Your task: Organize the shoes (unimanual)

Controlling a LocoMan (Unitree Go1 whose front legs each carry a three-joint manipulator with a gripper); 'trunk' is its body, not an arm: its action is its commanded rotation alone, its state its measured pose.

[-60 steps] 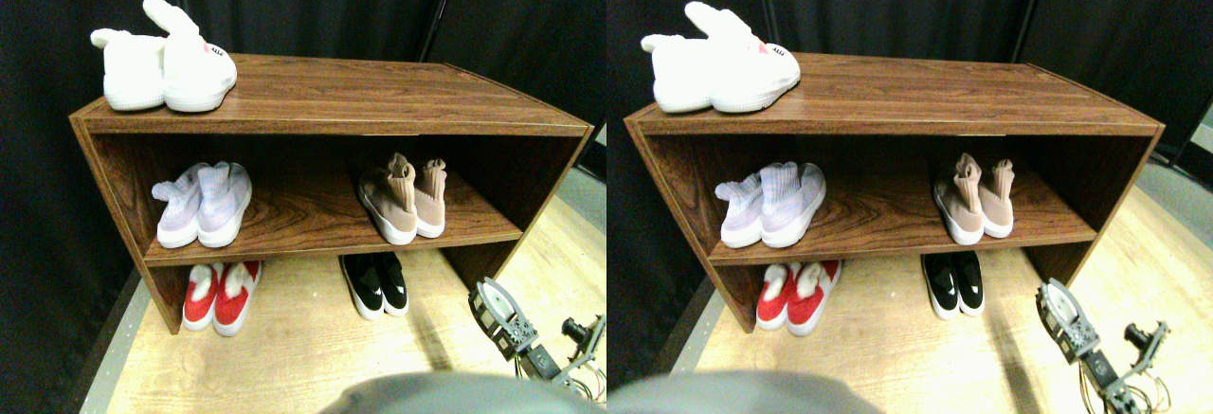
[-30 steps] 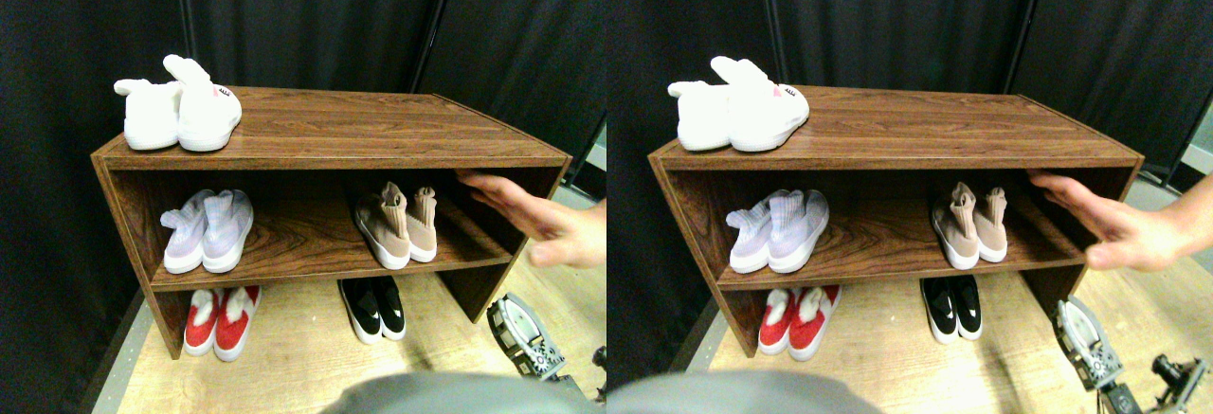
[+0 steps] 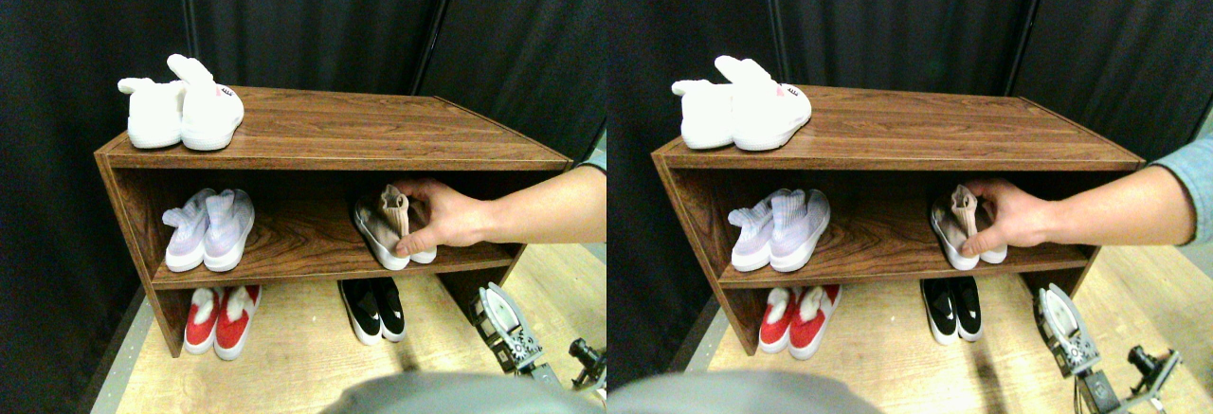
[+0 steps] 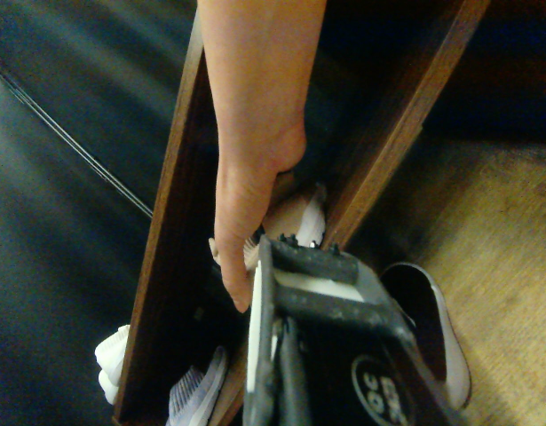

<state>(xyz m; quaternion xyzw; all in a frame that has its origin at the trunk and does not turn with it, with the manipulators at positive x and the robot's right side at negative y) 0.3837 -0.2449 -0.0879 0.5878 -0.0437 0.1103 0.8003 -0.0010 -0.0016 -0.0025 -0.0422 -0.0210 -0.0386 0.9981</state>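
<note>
Tan high-collar sock sneakers (image 3: 382, 227) with white soles stand on the right of the middle shelf, and a person's hand (image 3: 447, 215) is closed around them. Black slip-ons (image 3: 374, 308) with white marks sit side by side on the floor under that shelf. My right gripper (image 3: 502, 324) hovers low over the floor, in front of the shelf's right end and right of the black slip-ons, touching no shoe. In the wrist view the person's arm (image 4: 255, 133) reaches over my gripper (image 4: 304, 266) to a tan sneaker (image 4: 295, 217), with a black slip-on (image 4: 432, 324) beside the jaw.
The brown wooden shelf unit (image 3: 332, 130) carries white bunny slippers (image 3: 182, 109) on top at the left. Lavender sock sneakers (image 3: 208, 229) sit on the middle shelf's left, red shoes (image 3: 220, 319) on the floor below. Black curtains hang behind.
A person's hand came in from the right and now grips the tan sneakers on the middle shelf. The camera view shifted early on. My gripper has stayed near the shelf's right foot.
</note>
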